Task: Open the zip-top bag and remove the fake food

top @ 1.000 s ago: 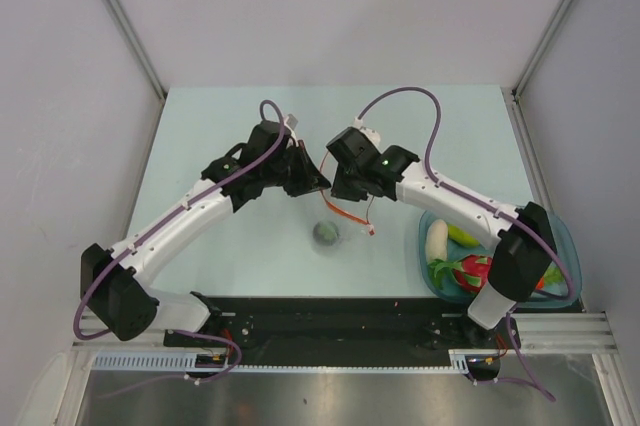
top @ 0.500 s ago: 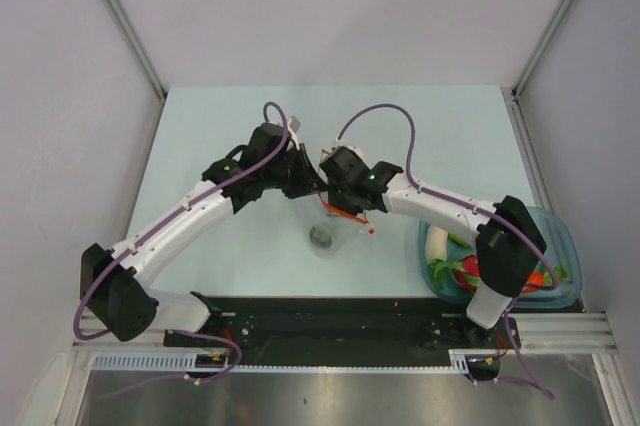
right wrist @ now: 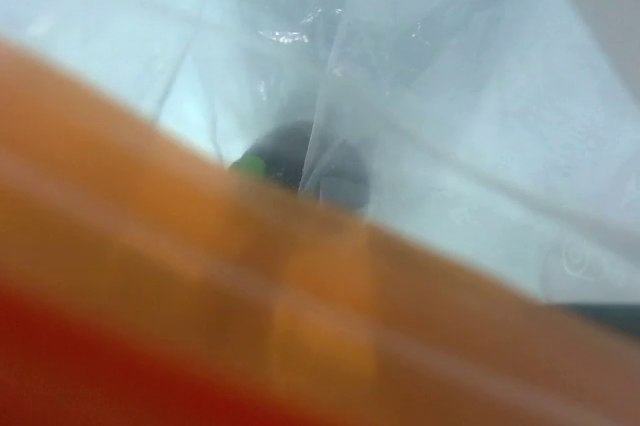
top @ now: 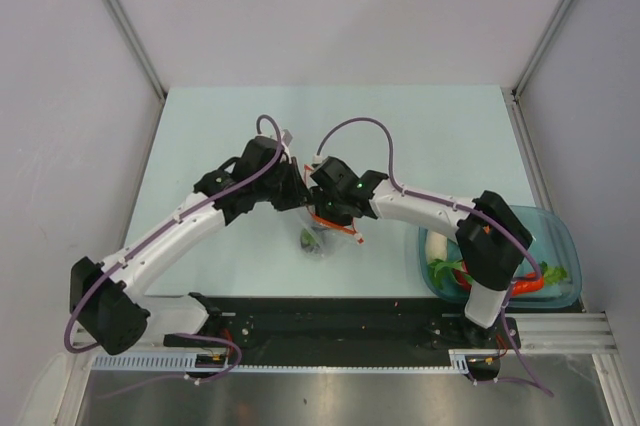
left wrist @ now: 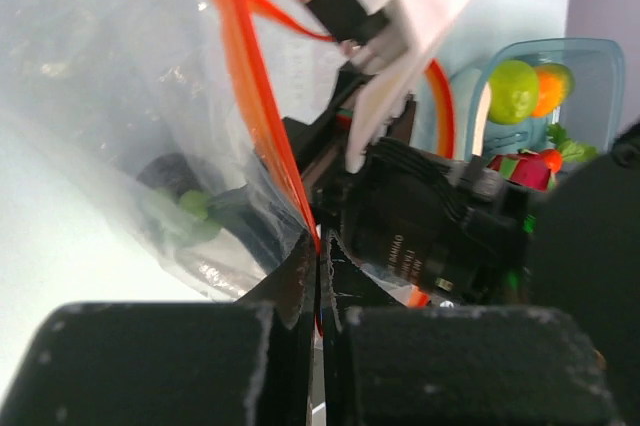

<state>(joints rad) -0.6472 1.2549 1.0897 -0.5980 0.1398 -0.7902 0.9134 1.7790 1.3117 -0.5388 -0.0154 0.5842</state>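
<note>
Near the middle of the table point(top: 220, 126) we see both arms meeting over the zip-top bag point(left wrist: 110, 86), which hangs between them just above the surface. The left gripper point(left wrist: 318, 281) has its jaws pressed together on the bag's edge, right at the red-orange zip strip point(left wrist: 255, 116), which runs up and away from the pinch. The right gripper point(top: 333, 214) sits just right of the left one, against the bag's mouth. Its own camera shows only a blurred orange band and clear film, so we cannot tell whether its jaws are open or closed. Inside the bag, low down, lies one dark-green piece point(left wrist: 178, 208), seen through the wrinkled plastic. The other fake food is well apart from the bag, at the near right in the teal tray point(top: 563, 236): a white radish point(top: 437, 243), a green fruit point(left wrist: 513, 91) touching an orange point(left wrist: 549, 86), and a dragon fruit point(left wrist: 520, 168).
</note>
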